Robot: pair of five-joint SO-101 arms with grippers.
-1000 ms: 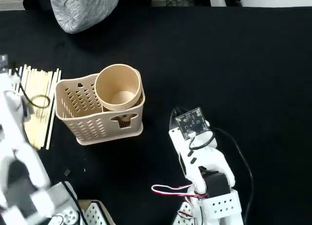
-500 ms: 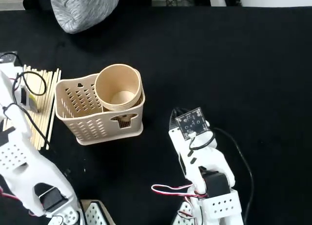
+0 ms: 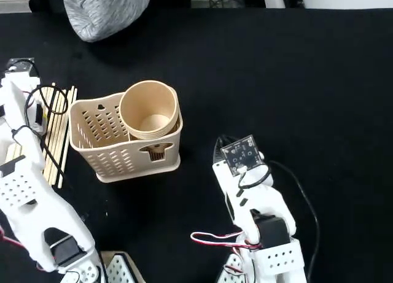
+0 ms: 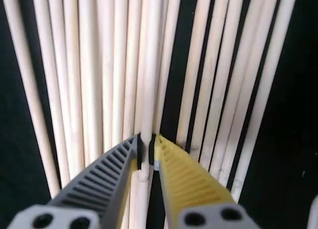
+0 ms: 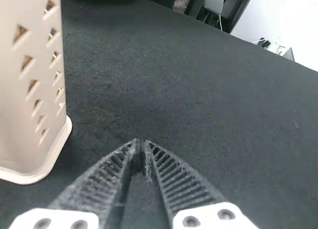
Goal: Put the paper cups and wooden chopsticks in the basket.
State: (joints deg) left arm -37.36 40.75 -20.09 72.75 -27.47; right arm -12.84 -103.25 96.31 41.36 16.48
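Black table, grey fabric bundle at upper left, basket left of centre holding nested paper cups, wooden chopsticks fanned at its left, left gripper pinching one stick, right gripper clenched empty over bare black surface.

The basket holds stacked paper cups; wooden chopsticks lie beside it.

Nothing legible from where I stand — no word, number or sign reads on the basket, cup or chopsticks.
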